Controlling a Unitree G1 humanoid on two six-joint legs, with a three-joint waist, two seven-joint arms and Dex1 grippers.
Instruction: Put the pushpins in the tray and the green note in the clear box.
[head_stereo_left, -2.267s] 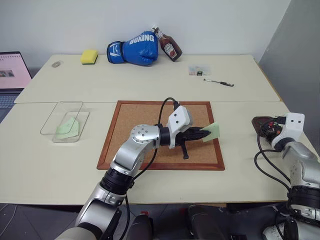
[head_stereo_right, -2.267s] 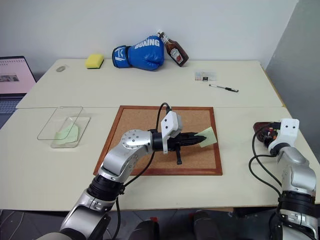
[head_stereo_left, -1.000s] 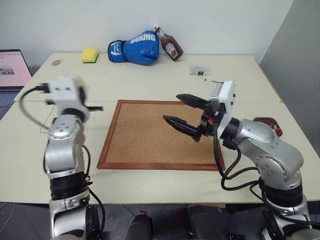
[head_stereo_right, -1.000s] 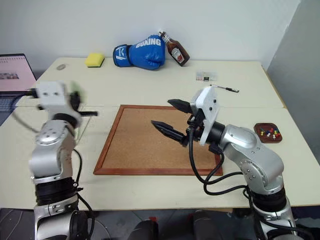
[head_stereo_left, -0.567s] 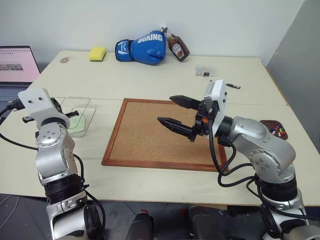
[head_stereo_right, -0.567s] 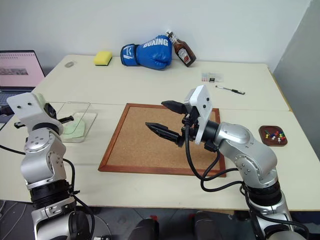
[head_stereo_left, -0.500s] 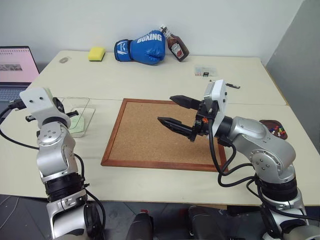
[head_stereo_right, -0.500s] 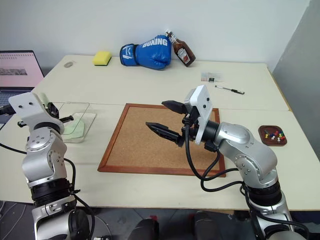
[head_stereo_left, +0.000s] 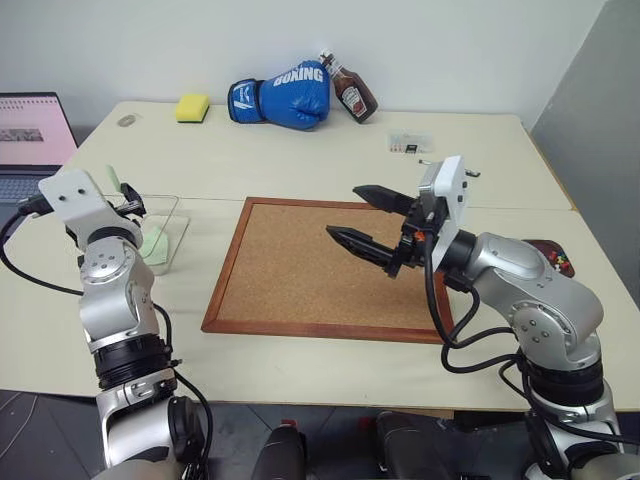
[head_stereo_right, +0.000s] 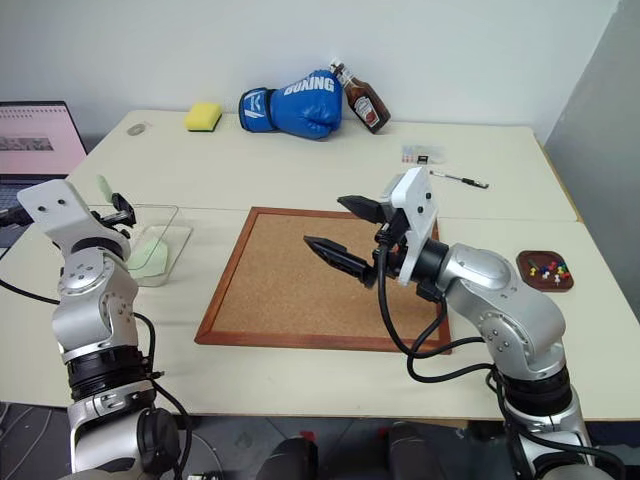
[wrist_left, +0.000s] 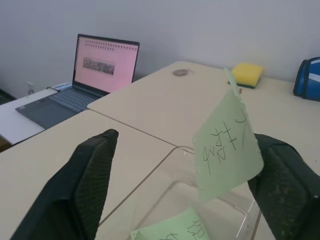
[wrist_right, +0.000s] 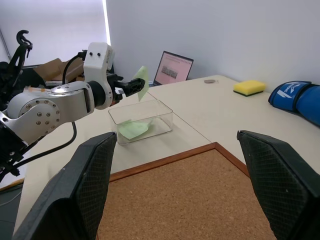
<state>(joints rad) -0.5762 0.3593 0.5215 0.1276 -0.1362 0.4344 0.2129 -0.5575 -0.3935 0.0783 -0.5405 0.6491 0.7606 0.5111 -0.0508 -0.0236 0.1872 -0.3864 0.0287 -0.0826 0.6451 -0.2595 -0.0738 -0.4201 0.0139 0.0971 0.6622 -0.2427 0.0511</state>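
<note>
Across the pale bench (head_stereo_left: 300, 160), the left gripper (wrist_left: 190, 192) is spreading wide, dropping the green note (wrist_left: 227, 145) over the clear box (head_stereo_right: 160, 250); the right gripper (head_stereo_right: 345, 232) is gaping empty.

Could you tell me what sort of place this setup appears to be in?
Probably an office or lab room used as a test workspace: plain beige tables pushed together against a bare white wall, an open laptop at one side, and unrelated props such as a boxing glove.

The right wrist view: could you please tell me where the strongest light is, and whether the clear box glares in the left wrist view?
Right wrist view: a bright window is the strongest light. Left wrist view: the clear box shows only faint rim highlights, no strong glare; the laptop screen glows pink.
</note>
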